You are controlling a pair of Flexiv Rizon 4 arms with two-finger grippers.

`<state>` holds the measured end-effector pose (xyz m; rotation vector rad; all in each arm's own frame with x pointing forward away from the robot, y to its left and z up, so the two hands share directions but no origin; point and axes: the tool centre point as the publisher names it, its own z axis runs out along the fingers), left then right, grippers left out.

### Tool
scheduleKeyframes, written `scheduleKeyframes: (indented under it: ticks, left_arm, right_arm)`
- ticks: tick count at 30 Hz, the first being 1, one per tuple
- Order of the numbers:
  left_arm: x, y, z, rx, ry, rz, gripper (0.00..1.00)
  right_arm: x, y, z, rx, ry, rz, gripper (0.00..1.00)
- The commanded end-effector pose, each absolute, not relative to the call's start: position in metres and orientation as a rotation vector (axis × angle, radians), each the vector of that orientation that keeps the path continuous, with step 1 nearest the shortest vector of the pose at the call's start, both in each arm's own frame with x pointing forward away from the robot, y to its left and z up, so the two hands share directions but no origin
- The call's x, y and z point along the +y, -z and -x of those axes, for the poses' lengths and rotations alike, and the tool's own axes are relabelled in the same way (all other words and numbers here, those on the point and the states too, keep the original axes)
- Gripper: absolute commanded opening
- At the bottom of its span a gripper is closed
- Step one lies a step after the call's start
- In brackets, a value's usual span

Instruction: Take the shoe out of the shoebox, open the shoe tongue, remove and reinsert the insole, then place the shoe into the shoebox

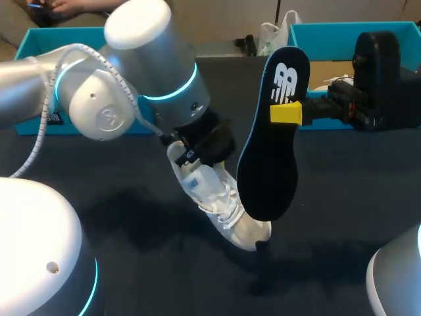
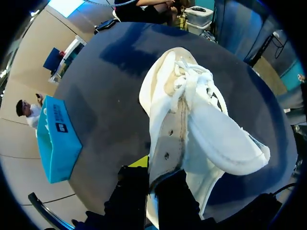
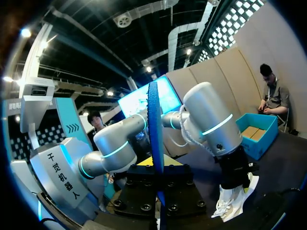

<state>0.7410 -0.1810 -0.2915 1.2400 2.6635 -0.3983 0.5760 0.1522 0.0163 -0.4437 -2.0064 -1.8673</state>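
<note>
Nearest us, the white shoe point(image 1: 227, 210) hangs tilted over the dark table point(image 1: 99, 217), toe down and laces loose. Our left gripper point(image 2: 151, 175) is clamped on its heel rim, one finger on each side. Just beside the shoe, our right gripper point(image 1: 287, 113) pinches the dark insole point(image 1: 270, 164) and holds it upright, its lower end by the laces. At the far edge, the right box point(image 1: 329, 29) shows brown cardboard point(image 1: 322, 72) inside. The left box point(image 1: 36, 38) is mostly hidden by our arm, so we cannot tell what it holds.
</note>
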Motion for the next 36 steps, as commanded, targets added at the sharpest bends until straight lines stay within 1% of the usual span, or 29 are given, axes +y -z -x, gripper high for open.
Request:
scheduleKeyframes:
  ticks: [1,9,36]
  left_arm:
    - [-0.175,0.279,-0.745,2.544,0.373,-1.456,0.0]
    - [-0.181,0.28,-0.734,2.411,0.296,-1.815,0.0]
    - [-0.216,0.351,-0.723,2.376,0.189,-2.122,0.0]
  right_arm:
    - [0.154,-0.016,-0.578,-2.006,1.865,0.441,0.0]
    - [0.154,-0.016,-0.578,-2.006,1.865,0.441,0.0]
    - [0.154,-0.016,-0.578,-2.006,1.865,0.441,0.0]
